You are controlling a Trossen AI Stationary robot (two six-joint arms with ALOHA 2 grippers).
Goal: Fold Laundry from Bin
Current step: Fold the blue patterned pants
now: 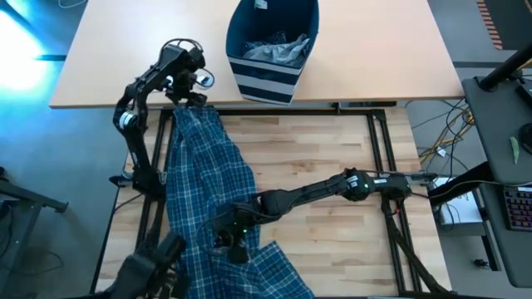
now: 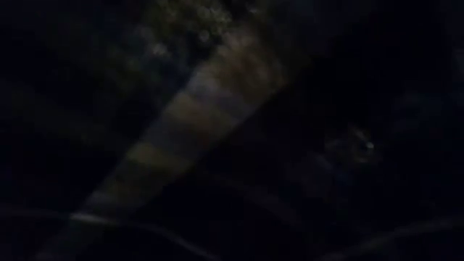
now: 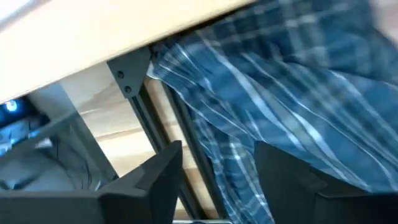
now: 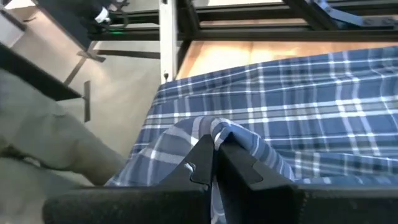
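Note:
A blue-and-white plaid garment [image 1: 208, 183] lies stretched out lengthwise on the plank surface. Its far end [image 3: 186, 56] is at the edge of the pale table top. My left gripper [image 1: 189, 95] hangs open just above that far end, and in the left wrist view the cloth shows beyond the gap between its fingers [image 3: 217, 168]. My right gripper [image 1: 235, 245] is shut on the garment near its near end. The navy striped bin [image 1: 266, 79] stands on the far table top with grey laundry [image 1: 278, 50] inside. My right gripper pinches a small raised fold of the plaid cloth [image 4: 214, 124] between its two fingertips [image 4: 202, 155]. It comes slanting down from the table's right side. The fold peaks up at the fingers while the cloth around it [image 4: 298, 93] lies spread on the surface.
Black frame rails [image 1: 378, 141] cross the plank surface on both sides. Cables and a dark desk [image 1: 499, 124] lie off to the right. The low view is too dark to show anything.

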